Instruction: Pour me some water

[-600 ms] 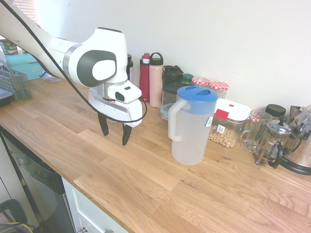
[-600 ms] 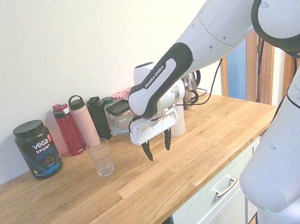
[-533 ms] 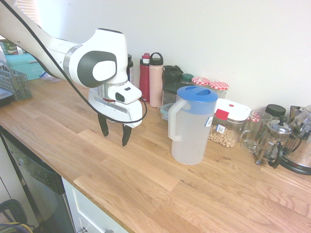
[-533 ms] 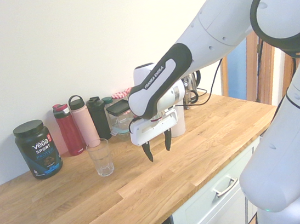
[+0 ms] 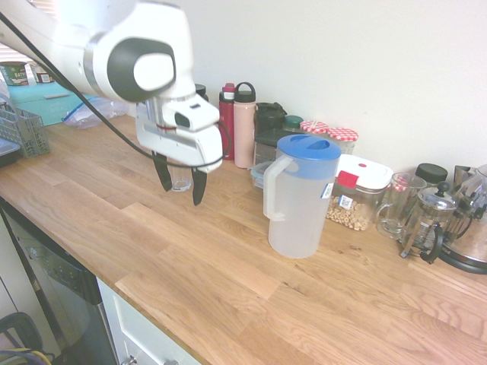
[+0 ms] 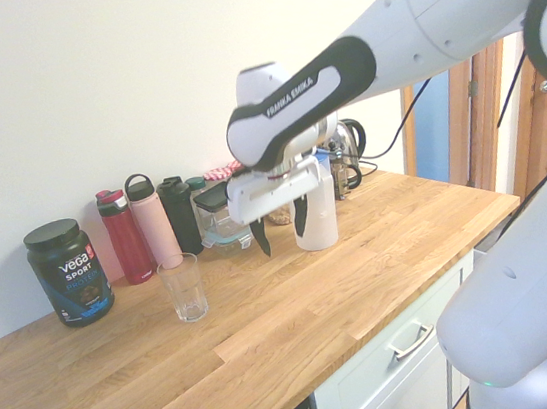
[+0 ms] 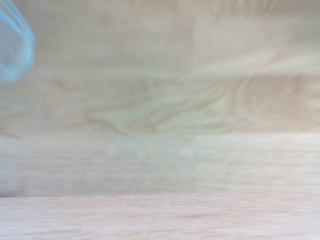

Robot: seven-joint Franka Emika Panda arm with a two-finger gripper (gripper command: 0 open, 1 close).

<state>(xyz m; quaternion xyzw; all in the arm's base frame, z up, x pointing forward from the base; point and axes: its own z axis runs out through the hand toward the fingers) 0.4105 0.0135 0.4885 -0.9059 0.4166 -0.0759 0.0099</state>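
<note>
The main risk is a bad grab on the jug (image 5: pixel 300 195): its body is broad and smooth, so fingers that close on the wall instead of the handle (image 5: pixel 271 186) could slip, tip it, or spill water across the worktop (image 5: pixel 228 281). A careless swing could also knock over the empty glass (image 6: pixel 184 288), which is light and stands close to the path.

The fingers (image 5: pixel 181 179) hang spread wide and empty, pointing straight down above bare wood. The jug stands well apart from them, toward the kettle end; the glass sits near them on the bottle side, out in front of the bottles.
</note>
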